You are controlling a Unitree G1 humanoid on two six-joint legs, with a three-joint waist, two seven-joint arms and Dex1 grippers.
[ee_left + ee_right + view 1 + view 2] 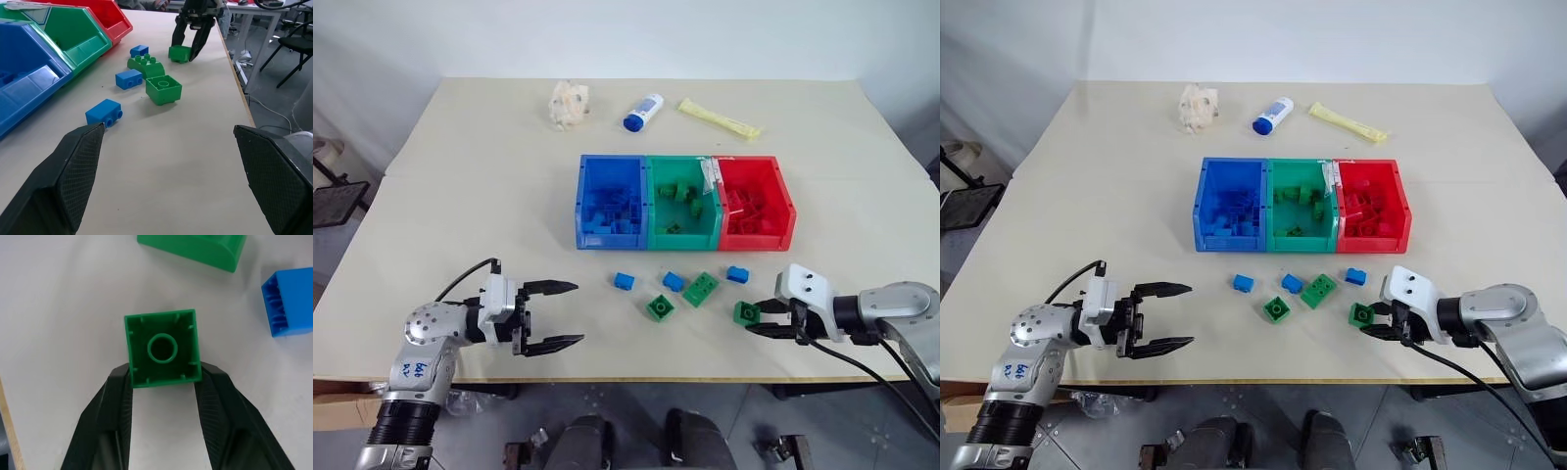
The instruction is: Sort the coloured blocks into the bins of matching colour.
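The bins sit joined in a row mid-table: blue [607,238], green [683,238] and red [756,238], each holding bricks. Loose coloured blocks lie in front of them: three blue [625,282] [674,281] [737,274], a long green one [701,288] and a square green one [660,307]. My right gripper [751,318] is shut on another small green block [163,348], hollow side facing the wrist camera, resting at table level near the front edge. My left gripper [578,312] hovers open and empty to the left of the loose blocks, pointing toward them.
At the back of the table lie a white bottle with a blue cap [643,112], a crumpled pale wad [570,104] and a yellow packet [719,117]. The table's front edge [656,377] runs just below both grippers.
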